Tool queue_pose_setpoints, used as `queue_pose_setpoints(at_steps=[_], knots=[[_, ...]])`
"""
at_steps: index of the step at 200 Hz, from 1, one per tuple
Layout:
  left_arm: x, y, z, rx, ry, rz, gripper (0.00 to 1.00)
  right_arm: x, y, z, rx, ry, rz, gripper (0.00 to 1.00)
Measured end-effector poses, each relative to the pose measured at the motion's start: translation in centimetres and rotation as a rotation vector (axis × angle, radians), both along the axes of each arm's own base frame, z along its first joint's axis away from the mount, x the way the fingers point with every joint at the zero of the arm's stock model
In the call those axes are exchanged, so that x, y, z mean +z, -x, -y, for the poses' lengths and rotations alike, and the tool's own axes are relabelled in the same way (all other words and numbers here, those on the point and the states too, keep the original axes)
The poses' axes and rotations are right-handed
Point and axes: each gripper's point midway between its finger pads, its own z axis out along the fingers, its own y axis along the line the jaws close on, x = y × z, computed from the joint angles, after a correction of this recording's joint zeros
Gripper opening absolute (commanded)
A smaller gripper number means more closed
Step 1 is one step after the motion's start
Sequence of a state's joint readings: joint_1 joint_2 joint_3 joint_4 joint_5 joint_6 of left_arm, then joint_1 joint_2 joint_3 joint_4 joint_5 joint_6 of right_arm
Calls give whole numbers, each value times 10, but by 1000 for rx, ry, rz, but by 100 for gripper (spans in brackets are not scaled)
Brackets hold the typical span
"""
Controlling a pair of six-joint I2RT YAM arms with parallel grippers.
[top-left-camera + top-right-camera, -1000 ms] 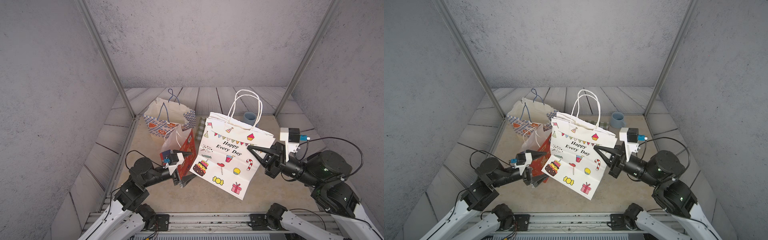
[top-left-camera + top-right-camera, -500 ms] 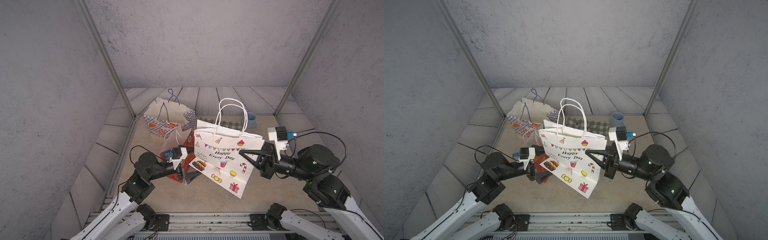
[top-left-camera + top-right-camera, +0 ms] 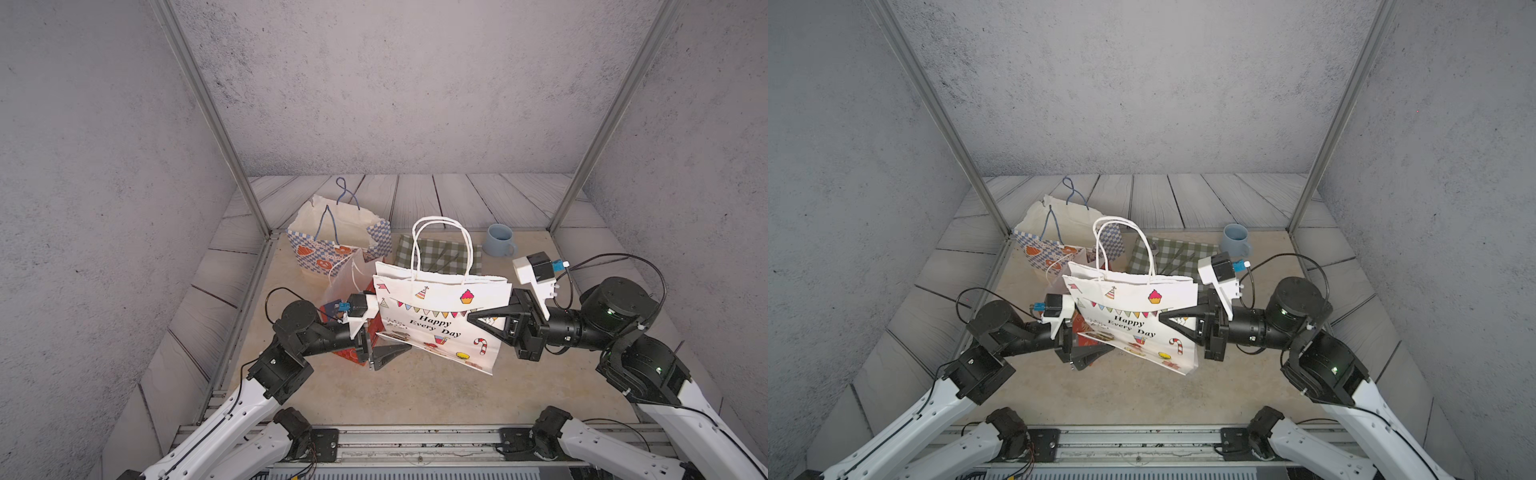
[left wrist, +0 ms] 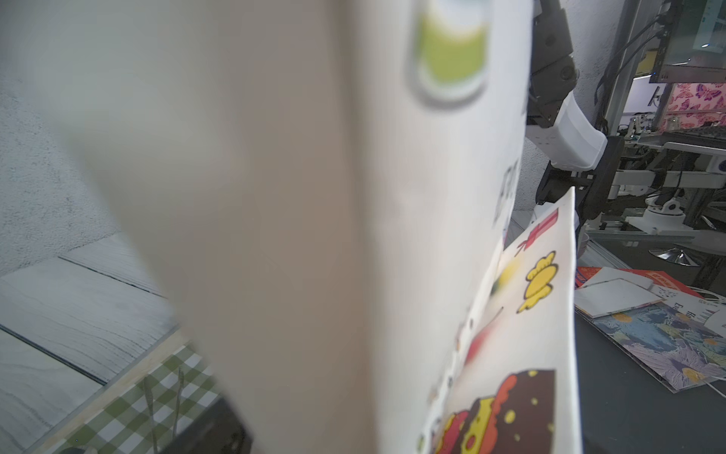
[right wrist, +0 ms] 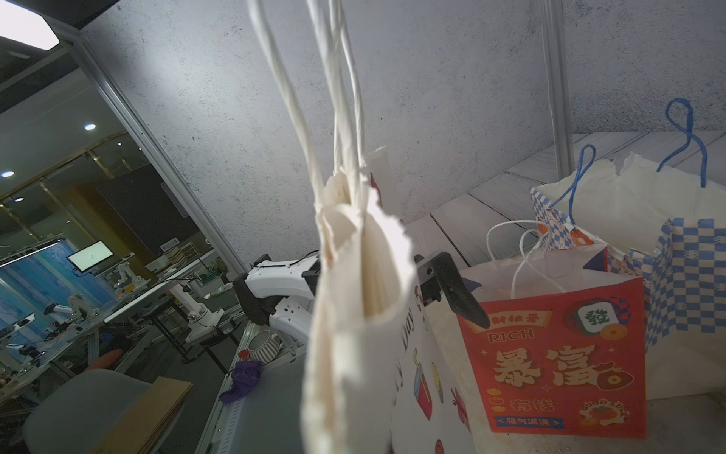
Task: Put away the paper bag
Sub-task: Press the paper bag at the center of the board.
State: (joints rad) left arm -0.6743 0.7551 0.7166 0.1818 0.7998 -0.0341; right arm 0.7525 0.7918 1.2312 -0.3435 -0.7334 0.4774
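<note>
The white paper bag (image 3: 440,305) (image 3: 1133,305) printed "Happy Every Day" hangs nearly upright above the table's middle, its handles (image 3: 440,245) standing up. My right gripper (image 3: 471,319) (image 3: 1163,318) is shut on its right side. In the right wrist view the bag (image 5: 353,314) fills the centre and hides the right gripper's fingers. My left gripper (image 3: 382,336) is open at the bag's left edge. One of its fingers (image 3: 390,352) (image 5: 451,287) shows, the other is hidden behind the bag. The left wrist view is mostly blurred bag paper (image 4: 314,236).
A red paper bag (image 5: 565,353) (image 3: 353,355) stands right behind my left gripper. A blue checked bag (image 3: 332,245) (image 5: 668,255) stands at the back left. A green checked cloth (image 3: 440,253) and a blue mug (image 3: 498,240) lie behind the white bag.
The right gripper has swung the white bag from a leaning slant to nearly upright and carried it left. The left gripper has moved right, up to the bag's left edge.
</note>
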Motion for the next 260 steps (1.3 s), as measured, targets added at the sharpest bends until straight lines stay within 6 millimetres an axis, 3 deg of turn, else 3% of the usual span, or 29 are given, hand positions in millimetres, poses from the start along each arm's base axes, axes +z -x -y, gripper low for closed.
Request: queue_pose_setpoints(at_steps=[49,77,110,134,162,178,207,260], knots=[[8,7,7,-90,14,-33,86,3,5,0,27,-3,15,0],[12,11,7,-113,28,-46,90,5,8,3,24,-10,39,0],[31,13,2,-115,104,-54,92,12,12,12,-5,-31,83,0],[43,16,3,-154,155,-85,90,16,14,19,-31,-54,103,0],[41,19,8,-216,150,-144,85,23,16,21,-38,-79,117,0],[36,21,10,-244,134,-169,80,23,13,19,-37,-82,104,0],[34,25,10,-277,121,-187,59,22,10,15,-36,-84,79,0],[38,31,9,-310,116,-198,40,21,9,15,-33,-83,67,0]])
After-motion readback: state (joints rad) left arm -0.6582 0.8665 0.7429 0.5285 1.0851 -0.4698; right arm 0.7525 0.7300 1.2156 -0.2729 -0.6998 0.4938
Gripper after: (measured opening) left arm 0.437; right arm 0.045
